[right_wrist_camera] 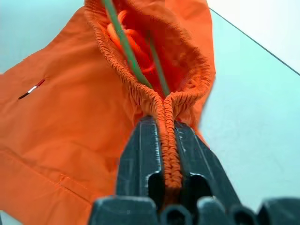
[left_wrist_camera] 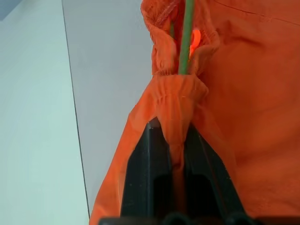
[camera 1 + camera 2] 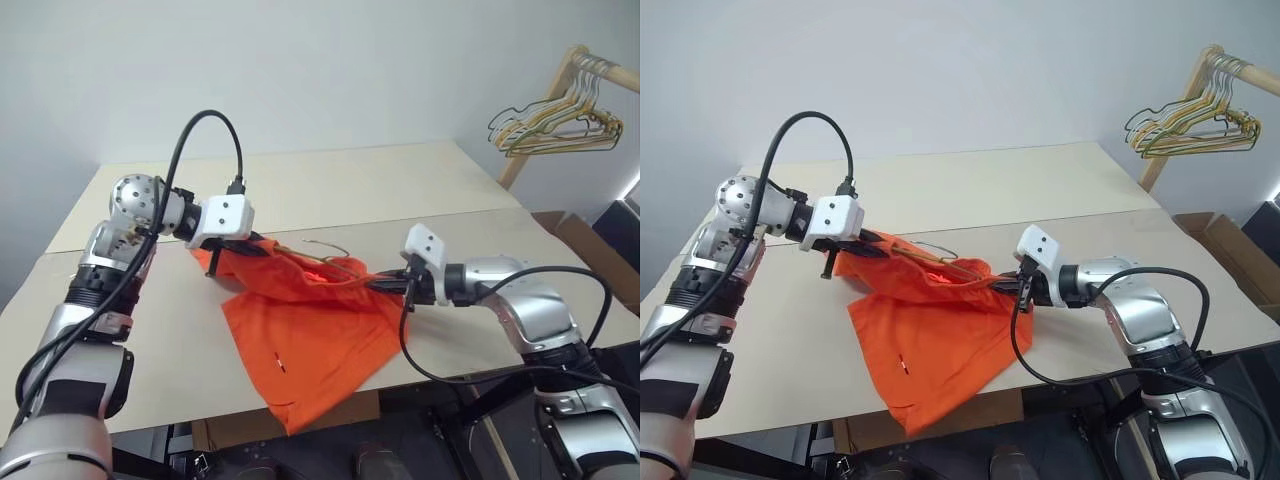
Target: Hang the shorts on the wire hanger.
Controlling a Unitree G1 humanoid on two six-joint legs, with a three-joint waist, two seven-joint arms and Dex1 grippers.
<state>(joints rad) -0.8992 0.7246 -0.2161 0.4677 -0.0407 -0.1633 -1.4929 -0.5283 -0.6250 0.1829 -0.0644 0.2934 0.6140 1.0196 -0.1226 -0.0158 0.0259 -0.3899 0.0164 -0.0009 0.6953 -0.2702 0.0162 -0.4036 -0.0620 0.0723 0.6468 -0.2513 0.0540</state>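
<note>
Shorts (image 3: 300,330), wrinkled orange fabric, gathered waistband pinched in both jaws, thin wire hanger (image 1: 123,40) inside.

A bare test room or lab is showing here: two plain beige tabletops (image 3: 330,190) are standing pushed together against a blank pale wall (image 3: 300,70), a wooden clothes rail (image 3: 560,85) is carrying a bunch of coloured wire hangers (image 3: 555,125), and brown cardboard boxes (image 3: 590,250) are sitting on the floor.

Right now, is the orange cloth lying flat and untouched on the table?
No, both the left gripper and the right gripper are pinching the waistband of the shorts, holding that end up.
</note>
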